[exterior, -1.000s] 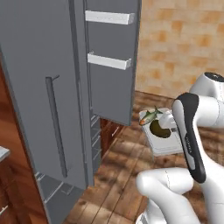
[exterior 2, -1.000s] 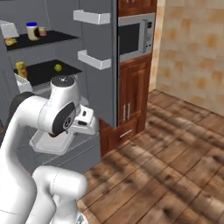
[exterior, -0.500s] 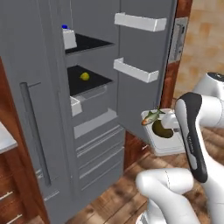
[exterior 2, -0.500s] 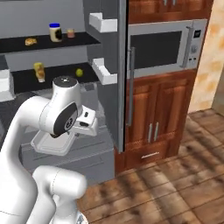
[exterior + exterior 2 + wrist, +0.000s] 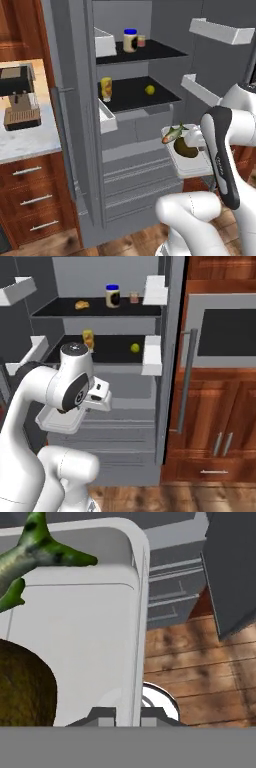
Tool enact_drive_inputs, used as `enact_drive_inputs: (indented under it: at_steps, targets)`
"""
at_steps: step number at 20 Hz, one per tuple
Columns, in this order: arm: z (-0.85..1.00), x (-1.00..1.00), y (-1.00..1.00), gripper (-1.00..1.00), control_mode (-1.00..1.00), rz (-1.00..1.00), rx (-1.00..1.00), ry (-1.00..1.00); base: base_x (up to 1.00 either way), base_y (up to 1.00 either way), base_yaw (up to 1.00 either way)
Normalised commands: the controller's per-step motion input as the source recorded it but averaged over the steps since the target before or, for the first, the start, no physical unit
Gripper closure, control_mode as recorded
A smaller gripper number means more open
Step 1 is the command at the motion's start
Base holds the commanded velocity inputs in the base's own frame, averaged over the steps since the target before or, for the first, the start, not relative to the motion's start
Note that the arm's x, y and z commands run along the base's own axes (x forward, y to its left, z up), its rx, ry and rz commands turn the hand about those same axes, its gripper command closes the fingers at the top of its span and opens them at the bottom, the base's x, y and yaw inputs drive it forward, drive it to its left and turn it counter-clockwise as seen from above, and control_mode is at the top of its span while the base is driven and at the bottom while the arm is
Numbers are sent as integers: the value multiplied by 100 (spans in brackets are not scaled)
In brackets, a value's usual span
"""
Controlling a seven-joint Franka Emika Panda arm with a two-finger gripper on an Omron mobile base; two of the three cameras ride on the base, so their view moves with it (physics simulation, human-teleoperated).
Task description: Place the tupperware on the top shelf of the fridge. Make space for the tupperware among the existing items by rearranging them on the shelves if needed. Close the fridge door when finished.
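Observation:
My gripper (image 5: pixel 129 716) is shut on the right wall of the tupperware (image 5: pixel 90 637), a shallow white tray holding a green fish (image 5: pixel 35 552) and a brown lump (image 5: pixel 22 687). The tupperware (image 5: pixel 189 159) hangs level in front of the open fridge (image 5: pixel 140 170), below its shelves and above the drawers. On the top shelf (image 5: pixel 155 50) stand a white jar with a blue lid (image 5: pixel 130 41) and a small orange-red jar (image 5: pixel 142 41). On the lower shelf are a yellow squeeze bottle (image 5: pixel 106 89) and a yellow fruit (image 5: pixel 149 90). My arm covers most of the tupperware (image 5: pixel 57 422) in the right base view.
Both fridge doors stand open, with white bins (image 5: pixel 220 31) inside them. An orange lump (image 5: pixel 81 305) lies on the top shelf's left side. A coffee machine (image 5: pixel 20 100) sits on the counter to the left. A microwave (image 5: pixel 225 331) and wooden cabinets (image 5: pixel 220 436) are to the right.
Both base views have swung round to face the fridge's inside, so the camera moved. The tupperware stays in my shut gripper, in the same pose against the arm.

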Motion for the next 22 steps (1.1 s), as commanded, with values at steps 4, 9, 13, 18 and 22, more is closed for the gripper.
enact_drive_inputs:
  at_steps: [4, 9, 13, 18, 22]
  targets:
    - [0, 0, 0, 100, 100, 0, 0, 0, 56, -54, 47]
    - [0, 0, 0, 100, 100, 0, 0, 0, 59, -51, 29]
    - [0, 0, 0, 100, 100, 0, 0, 0, 65, -2, 3]
    - [0, 0, 0, 100, 100, 0, 0, 0, 66, 32, -2]
    - [0, 0, 0, 100, 100, 0, 0, 0, 57, 56, -14]
